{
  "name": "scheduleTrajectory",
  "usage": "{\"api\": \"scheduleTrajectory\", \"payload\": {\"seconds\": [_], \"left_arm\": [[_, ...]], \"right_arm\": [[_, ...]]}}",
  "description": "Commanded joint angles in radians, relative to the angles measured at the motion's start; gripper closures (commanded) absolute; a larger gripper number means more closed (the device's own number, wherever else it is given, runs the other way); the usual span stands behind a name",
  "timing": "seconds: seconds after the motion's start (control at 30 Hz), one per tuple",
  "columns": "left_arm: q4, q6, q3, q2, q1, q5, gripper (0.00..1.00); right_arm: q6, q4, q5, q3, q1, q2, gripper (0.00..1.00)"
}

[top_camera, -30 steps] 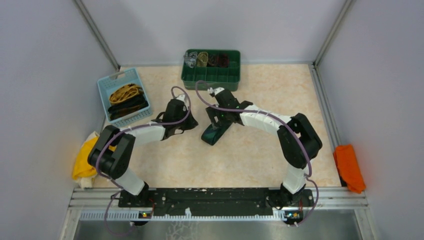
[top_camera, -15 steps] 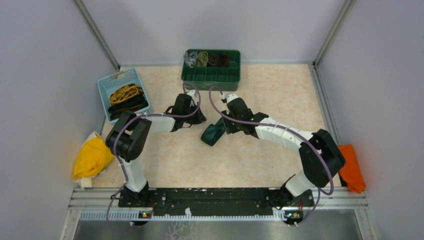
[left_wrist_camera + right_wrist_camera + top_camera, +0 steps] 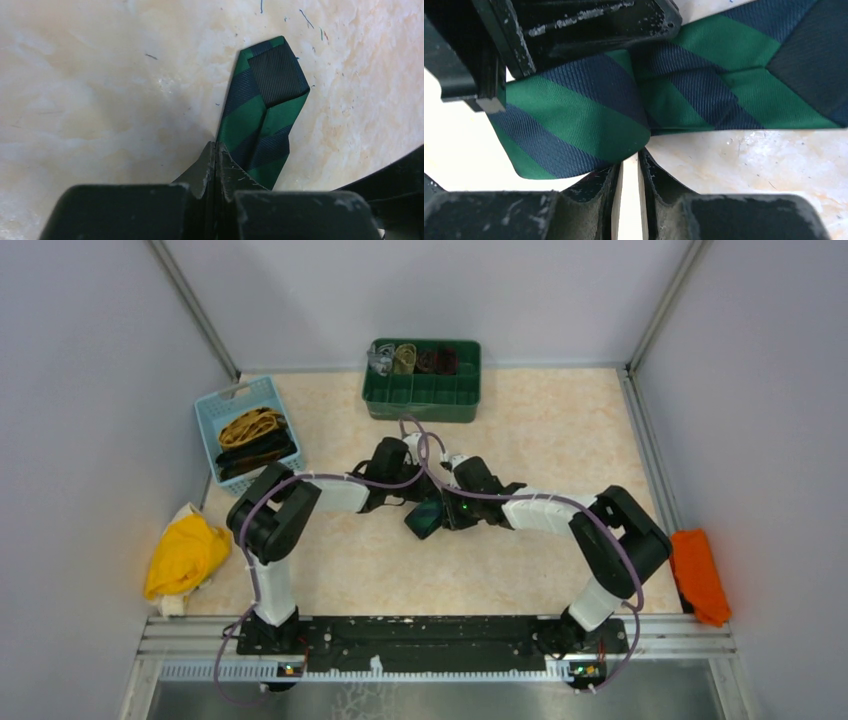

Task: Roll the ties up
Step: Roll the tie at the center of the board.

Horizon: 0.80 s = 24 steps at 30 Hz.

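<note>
Marbled table bore the green tie at its centre. Left gripper was pressed shut, tips touching its edge, while right gripper stood barely apart at the fold.

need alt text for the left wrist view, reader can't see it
The left gripper, fingers closed, touches a green and navy striped tie lying on a pale marbled tabletop. The tie's far end lies flat, dark lining up.
</note>
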Motion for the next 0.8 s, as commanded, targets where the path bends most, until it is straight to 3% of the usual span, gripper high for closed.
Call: {"api": "scheduleTrajectory", "payload": {"seconds": [0.0,0.2,0.37,0.53,0.77], "left_arm": [[-0.034,0.013,-0.035,0.022,-0.018,0.022,1.00],[-0.063,0.022,-0.035,0.031,-0.008,-0.066,1.00],[-0.125,-0.021,-0.009,-0.015,0.075,-0.211,1.00],[-0.179,-0.101,-0.041,-0.165,0.195,-0.333,1.00],[-0.261,-0.198,-0.228,-0.534,0.206,-0.459,1.00]], "right_arm": [[0.020,0.072,-0.042,0.011,-0.006,0.033,0.83],[0.011,0.036,-0.012,0.025,-0.004,0.000,0.84],[-0.055,-0.076,0.125,0.039,0.038,-0.118,0.80],[-0.159,-0.213,0.425,0.117,0.213,-0.210,0.51],[-0.317,-0.284,0.643,0.274,0.401,-0.107,0.37]]}}
